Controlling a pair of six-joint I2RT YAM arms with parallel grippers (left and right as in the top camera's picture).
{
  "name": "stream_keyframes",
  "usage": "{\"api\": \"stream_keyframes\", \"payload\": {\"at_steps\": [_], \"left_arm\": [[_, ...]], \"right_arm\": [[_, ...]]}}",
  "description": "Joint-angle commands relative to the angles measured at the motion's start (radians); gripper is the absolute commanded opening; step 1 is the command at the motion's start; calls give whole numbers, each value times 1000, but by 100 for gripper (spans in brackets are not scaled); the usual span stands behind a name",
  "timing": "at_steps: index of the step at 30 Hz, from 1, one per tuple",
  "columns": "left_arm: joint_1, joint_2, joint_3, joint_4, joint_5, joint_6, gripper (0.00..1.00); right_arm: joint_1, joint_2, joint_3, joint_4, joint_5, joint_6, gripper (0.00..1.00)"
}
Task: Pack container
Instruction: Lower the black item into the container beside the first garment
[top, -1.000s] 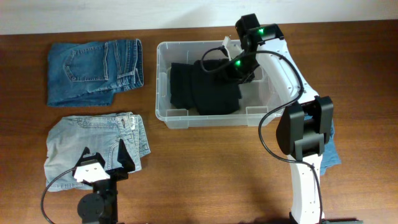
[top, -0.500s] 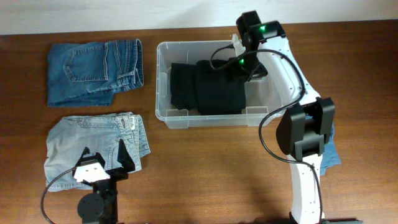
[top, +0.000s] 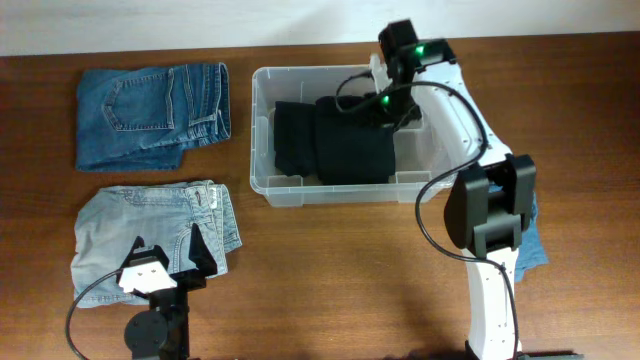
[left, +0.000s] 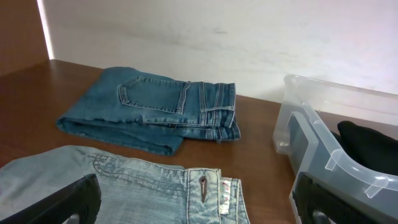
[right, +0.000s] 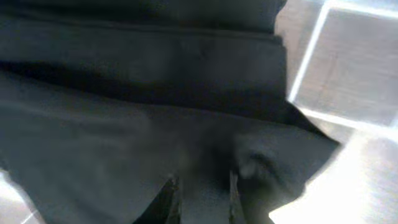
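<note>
My right tool (right: 200, 190), pinched narrow on the black cloth (top: 340, 155), should lay it flat inside the container (top: 259, 130).

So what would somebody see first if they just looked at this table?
Probably the white robot arm reaching into the clear bin, its right gripper down on black clothes. Then two folded pairs of jeans left of the bin: dark blue jeans farther back, light blue jeans nearer.
</note>
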Motion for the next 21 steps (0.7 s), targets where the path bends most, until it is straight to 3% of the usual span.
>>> {"api": "stream_keyframes", "payload": {"at_steps": [1,7,17,21], "left_arm": [[6,-5,-1,-5,-7,9,99],[6,-5,-1,-5,-7,9,99],[6,-5,-1,-5,-7,9,99],[6,-5,-1,-5,-7,9,99]], "right_arm": [[6,4,-98,45,-8,17,18],[6,-2,-127,64,-7,23,19],[7,-50,71,1,-90,23,24],[13,-48,68,37,-146,23,27]]}}
